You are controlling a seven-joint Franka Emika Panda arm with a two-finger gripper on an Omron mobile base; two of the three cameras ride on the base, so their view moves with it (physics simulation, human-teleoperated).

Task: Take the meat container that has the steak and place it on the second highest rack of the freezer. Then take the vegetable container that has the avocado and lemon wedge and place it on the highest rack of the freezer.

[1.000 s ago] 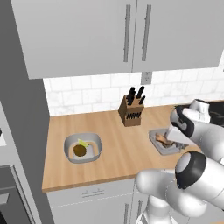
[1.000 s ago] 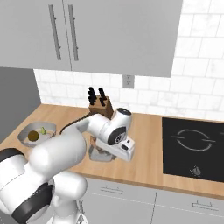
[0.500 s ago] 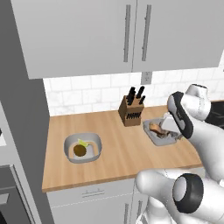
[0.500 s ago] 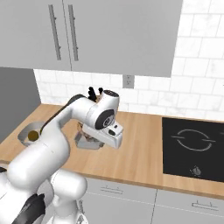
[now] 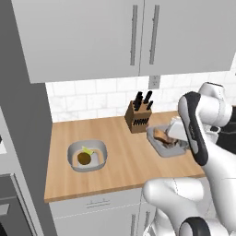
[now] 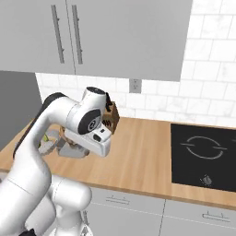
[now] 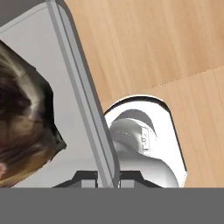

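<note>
counter: matt pale wood | meat container: smooth grey plastic | steak: rough, streaked

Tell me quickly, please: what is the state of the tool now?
Tool: shut on the rim of the meat container, which holds the steak.

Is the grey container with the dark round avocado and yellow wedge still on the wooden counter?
Yes, the grey container sits on the wooden counter, left of the knife block.
</note>
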